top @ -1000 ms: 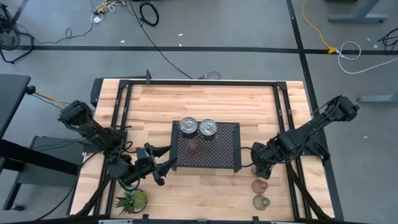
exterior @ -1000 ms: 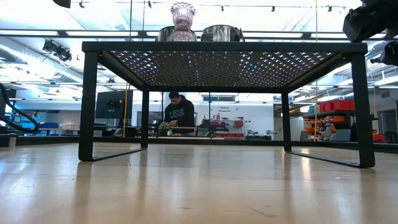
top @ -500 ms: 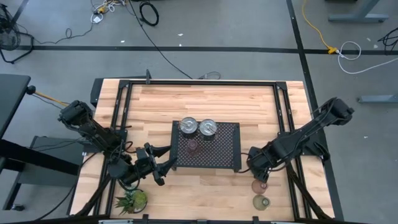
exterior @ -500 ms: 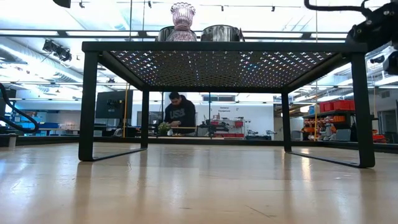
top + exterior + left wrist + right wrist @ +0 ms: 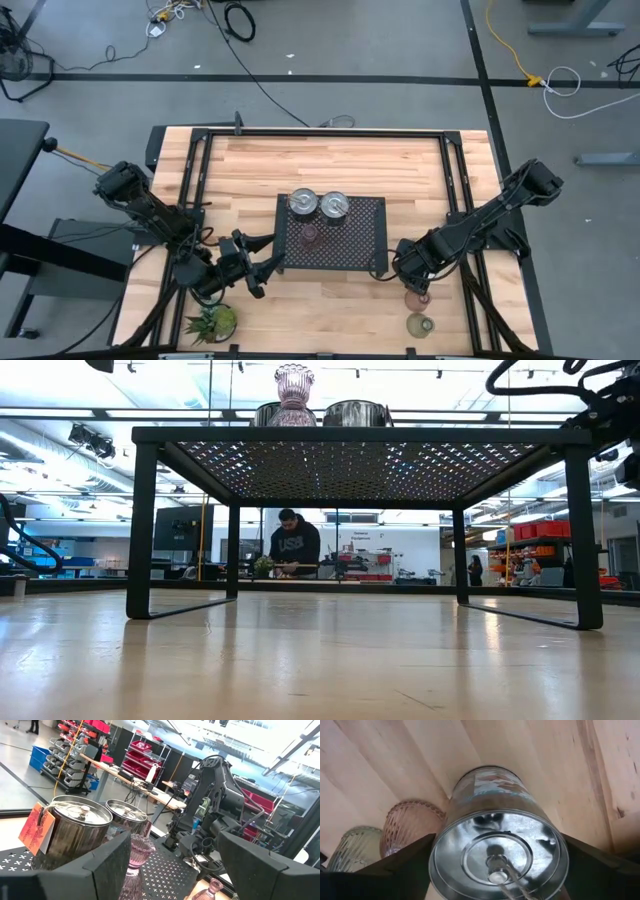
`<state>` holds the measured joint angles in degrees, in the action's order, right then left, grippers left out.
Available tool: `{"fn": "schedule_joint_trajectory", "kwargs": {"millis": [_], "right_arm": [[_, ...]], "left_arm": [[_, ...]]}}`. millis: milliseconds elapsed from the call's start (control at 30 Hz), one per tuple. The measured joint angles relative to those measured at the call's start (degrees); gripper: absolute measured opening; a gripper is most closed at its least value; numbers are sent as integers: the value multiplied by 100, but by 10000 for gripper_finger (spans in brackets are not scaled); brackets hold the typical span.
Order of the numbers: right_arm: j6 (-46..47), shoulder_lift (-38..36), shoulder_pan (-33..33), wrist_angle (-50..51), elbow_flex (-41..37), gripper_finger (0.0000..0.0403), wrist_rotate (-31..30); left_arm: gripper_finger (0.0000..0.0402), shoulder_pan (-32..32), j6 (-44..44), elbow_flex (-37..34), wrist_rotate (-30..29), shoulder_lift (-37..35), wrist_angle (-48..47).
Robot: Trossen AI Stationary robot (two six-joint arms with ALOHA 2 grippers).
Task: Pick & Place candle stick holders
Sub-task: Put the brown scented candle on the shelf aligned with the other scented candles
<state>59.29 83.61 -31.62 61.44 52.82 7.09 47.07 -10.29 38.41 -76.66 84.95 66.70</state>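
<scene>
Two silver cups (image 5: pixel 303 204) (image 5: pixel 334 206) and a pinkish glass cup (image 5: pixel 310 235) stand on the black mesh tray (image 5: pixel 360 245). A second pinkish glass cup (image 5: pixel 417 298) and a greenish one (image 5: pixel 419 323) stand on the table at the near right. My right gripper (image 5: pixel 408 270) is beside the tray's near right corner and holds a third silver cup (image 5: pixel 497 835), which the gripper hides in the high view. My left gripper (image 5: pixel 262 268) is open and empty at the tray's near left corner, and its wrist view (image 5: pixel 170 870) looks across the tray. My right gripper comes at the silver cup from above, pointing down. One finger (image 5: pixel 405 865) stands against each side of the cup's upper wall (image 5: pixel 440 845). The cup is upright, its lid up. Whether its base is on the table, I cannot tell.
A small green potted plant (image 5: pixel 212 322) stands at the near left corner, close to my left arm. The tray stands on thin legs (image 5: pixel 142 530) with open room under it. A black frame (image 5: pixel 320 133) borders the table. A person (image 5: pixel 290 545) is in the room behind.
My right gripper has come down a little, beside the tray's near right corner. The two glass cups on the table have stayed where they were.
</scene>
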Motion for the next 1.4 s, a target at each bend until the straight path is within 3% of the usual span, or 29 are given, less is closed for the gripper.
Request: {"fn": "schedule_joint_trajectory", "kwargs": {"millis": [67, 267, 433, 633, 833, 1067, 1400], "right_arm": [[2, 0, 0, 2, 4, 333, -25], [-73, -34, 125, 197, -4, 334, -18], [-157, -240, 301, 1003, 260, 334, -119], [-573, -499, 569, 2053, 1160, 334, -262], [-927, -538, 837, 2933, 2561, 334, -543], [-1240, -360, 1215, 2934, 3879, 334, -585], [-2629, 768, 1734, 2824, 5269, 334, -892]], "left_arm": [[298, 0, 2, 0, 0, 0, 0], [298, 0, 11, 0, 0, 0, -2], [298, -2, 14, 0, 0, 0, 0], [298, -2, 17, 0, -2, 0, -1], [298, -1, 2, 0, -2, 0, -2], [298, 0, 3, 0, -9, 0, 0], [298, -161, 20, 0, 90, 0, 0]]}}
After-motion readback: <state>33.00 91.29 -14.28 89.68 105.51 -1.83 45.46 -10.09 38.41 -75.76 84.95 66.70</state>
